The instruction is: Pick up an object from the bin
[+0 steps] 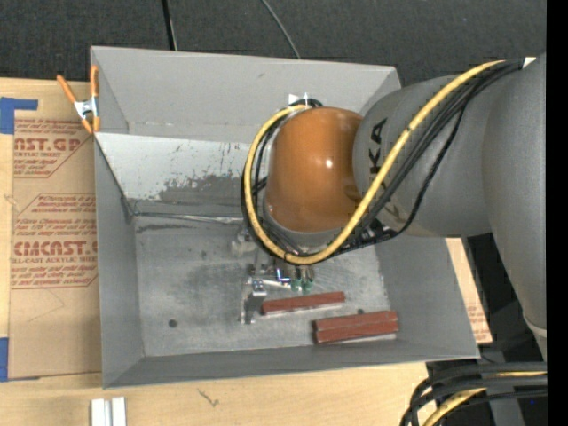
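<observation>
Down near the floor of the grey metal bin (177,264), under the arm's (461,149) orange cover (311,176), I see the pincer (258,299) hanging low over the front half of the bin. The cover and the yellow and black cables (251,176) looped around it hide most of the tool. Only a small cluster of bright metal parts shows below them. I cannot tell how far the pincer is open, and I cannot tell whether it has hold of anything.

Directly to the pincer's right, as the camera shows it, lies a slim reddish-brown bar (302,303). It rests flat on the bin floor with its long side running away from the pincer, tilted slightly upward on the far end. Its near end seems to touch the metal at the pincer's tip, though the view is too cluttered there for me to be sure.

Further right of the pincer and a little nearer the front wall lies a thicker reddish-brown block (355,327). It is also flat, nearly parallel to the slim bar and just beside it without touching. The pincer is clear of this block.

Left of the pincer the bin floor is scuffed, bare metal.
</observation>
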`<move>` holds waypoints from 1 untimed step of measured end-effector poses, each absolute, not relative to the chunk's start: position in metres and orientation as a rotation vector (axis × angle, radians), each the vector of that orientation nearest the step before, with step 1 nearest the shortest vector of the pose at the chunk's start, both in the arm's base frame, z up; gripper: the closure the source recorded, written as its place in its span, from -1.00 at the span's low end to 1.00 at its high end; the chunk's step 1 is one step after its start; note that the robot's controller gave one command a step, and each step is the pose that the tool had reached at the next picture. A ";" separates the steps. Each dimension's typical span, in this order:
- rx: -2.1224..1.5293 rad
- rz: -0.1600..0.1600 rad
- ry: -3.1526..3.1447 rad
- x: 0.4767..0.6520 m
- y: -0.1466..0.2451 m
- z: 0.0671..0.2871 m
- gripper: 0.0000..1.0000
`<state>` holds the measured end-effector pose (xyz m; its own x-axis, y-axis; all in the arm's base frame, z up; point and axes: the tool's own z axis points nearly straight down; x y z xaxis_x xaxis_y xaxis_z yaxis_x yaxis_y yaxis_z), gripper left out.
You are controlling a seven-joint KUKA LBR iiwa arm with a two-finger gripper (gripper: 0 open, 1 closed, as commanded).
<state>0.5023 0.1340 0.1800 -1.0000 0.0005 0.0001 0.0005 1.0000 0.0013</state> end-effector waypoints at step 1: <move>-0.001 -0.002 -3.142 0.502 0.134 0.180 -1.00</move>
